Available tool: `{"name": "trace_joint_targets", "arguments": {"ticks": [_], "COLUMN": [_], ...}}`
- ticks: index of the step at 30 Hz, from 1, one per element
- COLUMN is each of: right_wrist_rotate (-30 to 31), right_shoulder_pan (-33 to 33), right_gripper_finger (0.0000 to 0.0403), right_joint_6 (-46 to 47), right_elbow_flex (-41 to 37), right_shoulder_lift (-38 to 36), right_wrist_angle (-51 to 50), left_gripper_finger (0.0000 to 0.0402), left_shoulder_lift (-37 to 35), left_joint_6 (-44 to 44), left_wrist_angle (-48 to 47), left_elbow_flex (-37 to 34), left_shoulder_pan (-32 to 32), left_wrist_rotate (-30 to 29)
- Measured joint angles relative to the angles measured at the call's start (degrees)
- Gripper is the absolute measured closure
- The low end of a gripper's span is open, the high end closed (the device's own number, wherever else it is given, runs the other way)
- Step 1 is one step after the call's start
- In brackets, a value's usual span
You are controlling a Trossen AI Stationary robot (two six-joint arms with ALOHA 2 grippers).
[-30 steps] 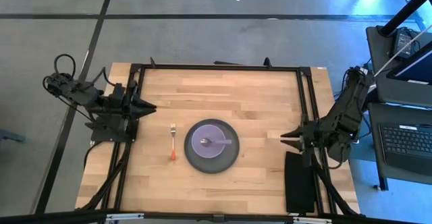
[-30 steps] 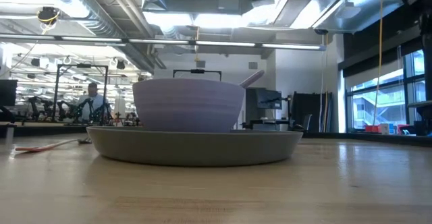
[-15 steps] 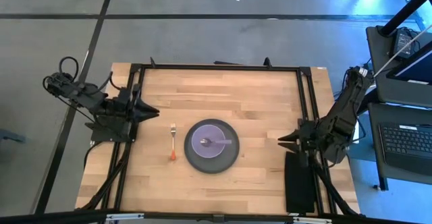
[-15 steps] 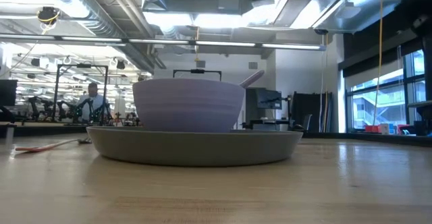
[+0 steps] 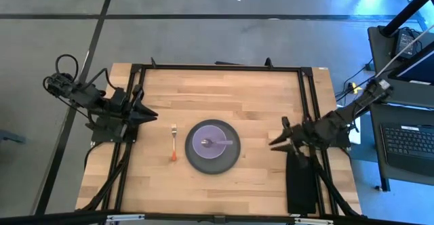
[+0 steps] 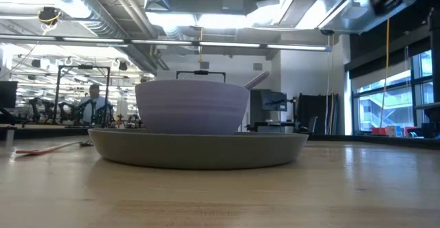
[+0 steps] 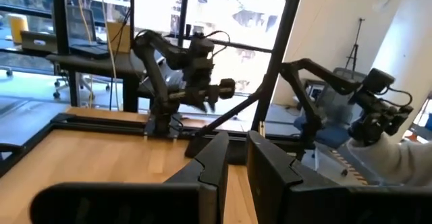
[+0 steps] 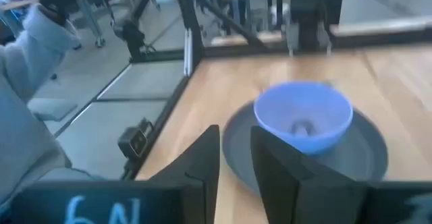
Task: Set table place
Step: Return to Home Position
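Wooden planks make up the tabletop (image 5: 224, 89), and the place setting sits near its middle. A dark grey plate (image 5: 192, 157) lies flat with a lavender bowl (image 5: 201, 149) standing upright at its centre. A spoon (image 5: 215, 142) rests in the bowl, and in the low view the tip of its pale handle shows slanting up past the bowl's rim. A small fork (image 5: 173, 144) lies just beside the plate on the left arm's side without touching it, its orange handle toward the near edge and its tines toward the far edge. The left claw (image 5: 150, 114) hangs over the left edge of the tabletop, pointing inward, well apart from the fork. It is clenched on nothing, and its own wrist view shows only a slim slit between the two dark fingers (image 7: 214, 158). The right claw (image 5: 274, 144) is over the right part of the tabletop, near the far end of a black pad (image 5: 300, 184), and points toward the plate but is well clear of it. It is slightly open and grasps nothing. A person's grey sleeve (image 8: 27, 116) shows beyond the tabletop's edge in the right wrist view.
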Motion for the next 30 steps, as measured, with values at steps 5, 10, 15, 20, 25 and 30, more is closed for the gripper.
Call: {"name": "trace_joint_targets", "arguments": {"ticks": [5, 10, 15, 20, 25, 30], "right_wrist_rotate": [-14.0, -24.6, -33.3, -34.9, -34.9, -34.9], "right_shoulder_pan": [-12.4, -21.7, -28.5, -31.6, -32.3, -34.9], "right_gripper_finger": [0.0316, 0.0316, 0.0316, 0.0316, 0.0316, 0.0316], "right_joint_6": [-2.2, -6.8, -8.5, -6.2, -6.2, -8.9], "right_elbow_flex": [0.0, 0.0, 0.0, -0.4, -1.7, -1.7], "right_shoulder_lift": [0.5, -1.1, -2.1, -2.1, -2.2, -2.2], "right_wrist_angle": [-0.2, 0.1, 0.6, 0.5, 0.7, 2.4], "left_gripper_finger": [0.0354, 0.0354, 0.0354, 0.0354, 0.0354, 0.0354], "left_shoulder_lift": [0.2, 0.1, -0.4, -3.3, -9.6, -15.6], "left_joint_6": [1.1, 1.5, 1.8, 0.7, 2.7, 5.3], "left_wrist_angle": [0.0, 0.2, 0.1, -0.8, -3.9, -5.3], "left_elbow_flex": [0.0, 0.0, 0.0, 0.0, 0.0, -2.2], "left_shoulder_pan": [0.0, 0.0, 0.0, 0.0, 0.0, 0.0], "left_wrist_rotate": [0.0, 0.1, 0.6, 0.9, 0.8, -0.9]}}
